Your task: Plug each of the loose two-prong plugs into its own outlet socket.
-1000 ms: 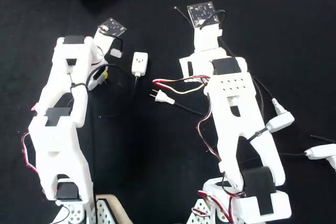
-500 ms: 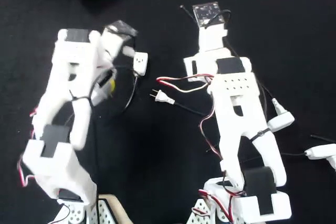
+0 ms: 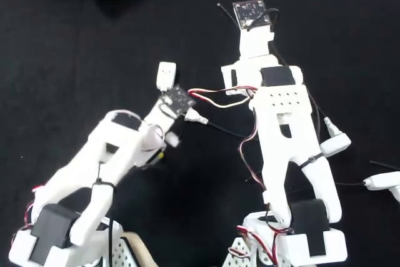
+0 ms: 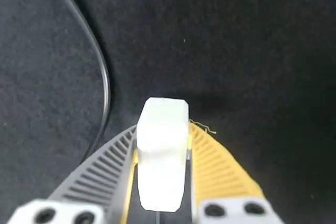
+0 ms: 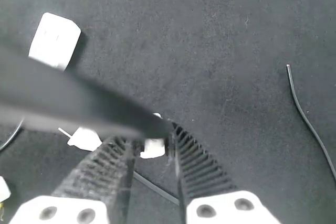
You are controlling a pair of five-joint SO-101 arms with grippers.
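My left gripper (image 4: 164,127) is shut on a white plug (image 4: 161,150) and hangs over the black cloth at mid-table (image 3: 169,142). A white outlet socket (image 3: 165,75) lies just beyond it, also visible from the right wrist (image 5: 55,40). A loose two-prong plug (image 3: 197,117) on a black cord lies between the arms (image 5: 84,139). My right gripper (image 5: 153,137), at the far middle of the table, is shut on a small white piece (image 5: 152,149), where a blurred black cord ends.
Two white connectors on cords lie at the right edge (image 3: 331,145) (image 3: 381,182). A thin black wire (image 3: 219,15) lies by the right arm's wrist. Red and yellow servo wires (image 3: 212,98) hang between the arms. A black cable (image 4: 105,77) curves beside the held plug.
The left arm has swung from the far left in toward mid-table, next to the loose two-prong plug, still holding its white plug. The right arm edged slightly to the right.
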